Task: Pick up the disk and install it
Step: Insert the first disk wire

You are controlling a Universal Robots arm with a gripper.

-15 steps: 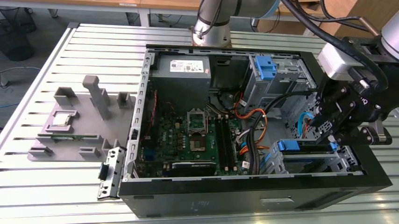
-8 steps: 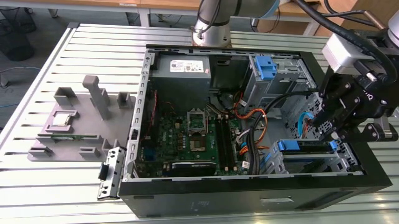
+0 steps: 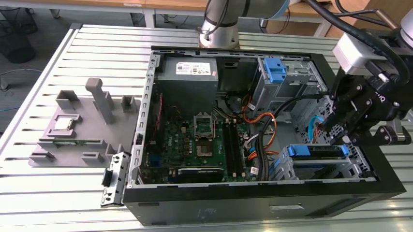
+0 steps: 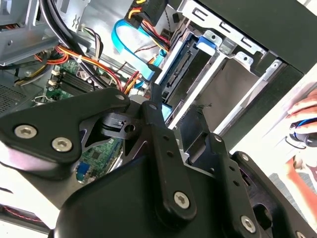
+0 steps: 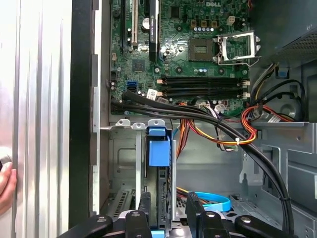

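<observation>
An open black computer case (image 3: 258, 203) is seen lying on its side on a slatted metal tabletop (image 3: 58, 193), its green motherboard (image 3: 193, 145) exposed. The grey power supply box (image 3: 188, 71) is set at the case's far edge. The disk (image 3: 316, 151), edged in blue, is seated in the drive cage at the case's near corner on the exterior view's right, directly beneath the robot's black hand (image 3: 351, 137). A grey fixture (image 3: 84, 128) is placed beside the case, toward the tabletop's edge on the exterior view's left.
</observation>
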